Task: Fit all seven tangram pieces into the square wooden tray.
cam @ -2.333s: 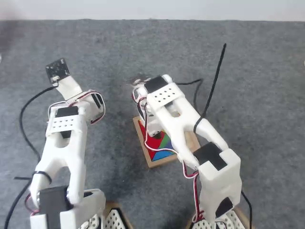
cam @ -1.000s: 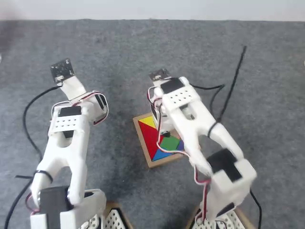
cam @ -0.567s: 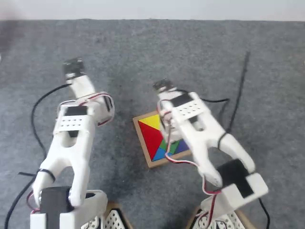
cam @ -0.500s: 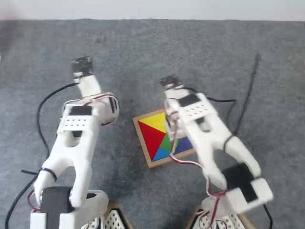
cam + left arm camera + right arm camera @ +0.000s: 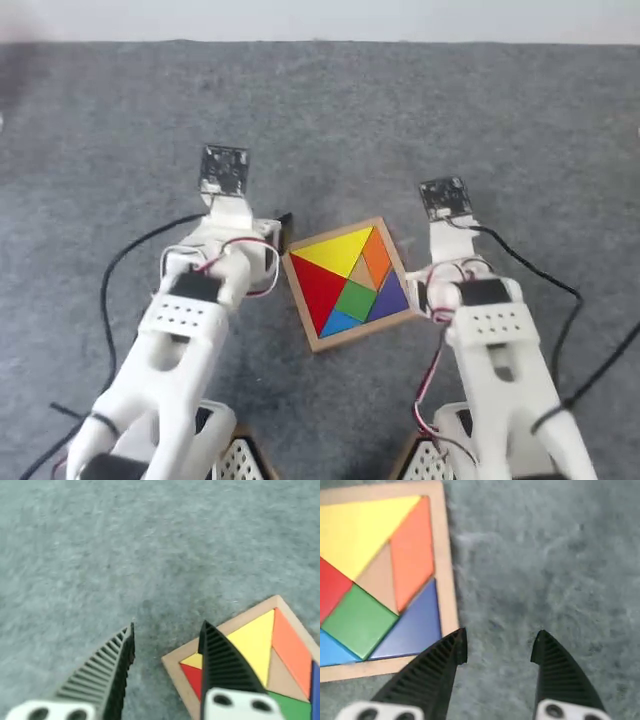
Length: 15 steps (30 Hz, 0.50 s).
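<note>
Wooden tray (image 5: pixel 443 555) lies on the grey mat (image 5: pixel 450 110) between the two arms. Its square looks full, with seven pieces (image 5: pixel 355 298) sitting flush: yellow, red, orange, green, blue, purple and tan. The left gripper (image 5: pixel 168 626) and right gripper (image 5: pixel 501 632) hang released and empty, just beside it. Nothing seems left to place.

Grey felt-covered table (image 5: pixel 120 100) with one tray on it.
The square wooden tray (image 5: pixel 444 555) lies flat near the table's middle, well apart from the far edge and turned askew to it.
</note>
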Each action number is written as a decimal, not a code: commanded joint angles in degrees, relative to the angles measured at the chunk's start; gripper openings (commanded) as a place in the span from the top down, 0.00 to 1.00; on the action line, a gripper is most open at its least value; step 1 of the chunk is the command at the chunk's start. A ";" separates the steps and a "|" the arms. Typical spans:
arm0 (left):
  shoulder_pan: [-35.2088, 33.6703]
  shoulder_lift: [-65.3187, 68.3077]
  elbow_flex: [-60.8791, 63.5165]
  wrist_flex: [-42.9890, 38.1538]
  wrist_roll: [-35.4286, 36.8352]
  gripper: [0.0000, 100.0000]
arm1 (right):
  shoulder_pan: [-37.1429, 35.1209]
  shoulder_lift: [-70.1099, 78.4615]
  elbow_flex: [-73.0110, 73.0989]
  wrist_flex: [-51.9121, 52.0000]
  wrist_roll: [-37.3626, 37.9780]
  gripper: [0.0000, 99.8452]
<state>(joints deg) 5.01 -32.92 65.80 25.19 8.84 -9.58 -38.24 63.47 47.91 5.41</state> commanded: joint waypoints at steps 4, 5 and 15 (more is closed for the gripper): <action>6.68 -2.99 5.23 -9.58 -3.69 0.79 | 2.24 -4.79 2.11 -1.45 0.79 0.79; 8.09 -2.99 6.46 -11.25 -5.27 0.80 | 2.86 -5.32 2.81 -2.68 0.70 0.79; 8.53 -2.99 13.85 -19.43 -9.49 0.80 | 4.70 -14.64 15.03 -13.85 1.23 0.79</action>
<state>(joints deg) 16.53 -33.63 79.60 5.93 0.13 -5.71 -49.14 77.71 35.52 5.76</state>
